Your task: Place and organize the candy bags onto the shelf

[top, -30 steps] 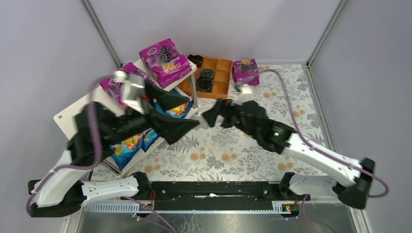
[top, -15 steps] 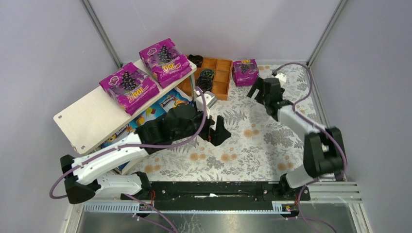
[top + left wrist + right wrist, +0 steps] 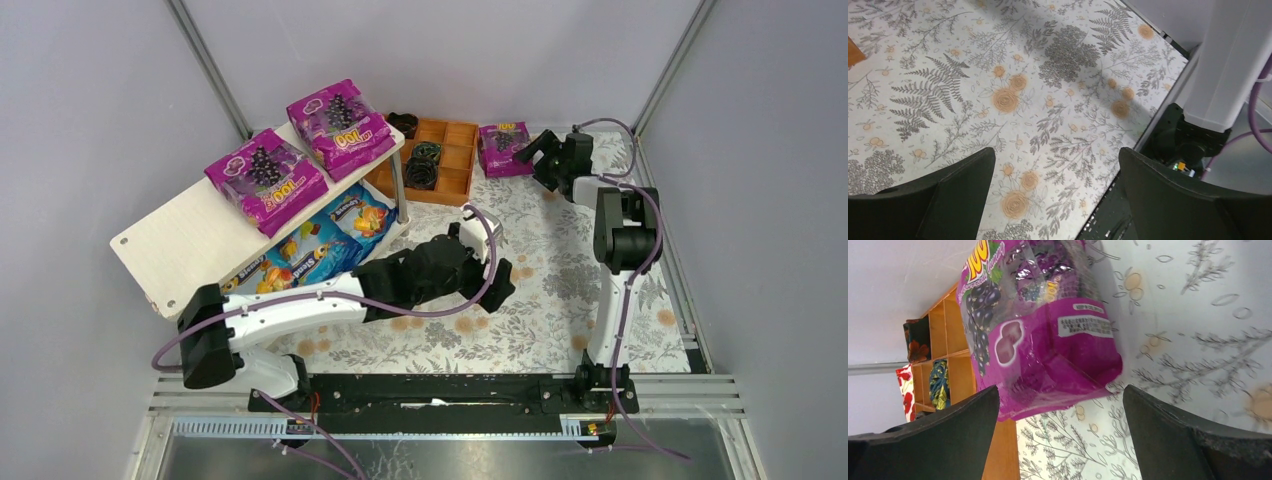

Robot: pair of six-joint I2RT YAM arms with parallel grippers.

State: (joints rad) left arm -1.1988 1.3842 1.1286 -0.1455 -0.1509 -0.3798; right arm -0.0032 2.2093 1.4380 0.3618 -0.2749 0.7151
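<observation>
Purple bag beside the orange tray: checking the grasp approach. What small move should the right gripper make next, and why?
Probably ease the right gripper forward around the purple bag: its jaws stand open, and the bag lies just ahead, not yet gripped.

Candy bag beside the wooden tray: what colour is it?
The bag is magenta-purple with dark grapes and yellow lettering, clearest in right wrist view.
</observation>
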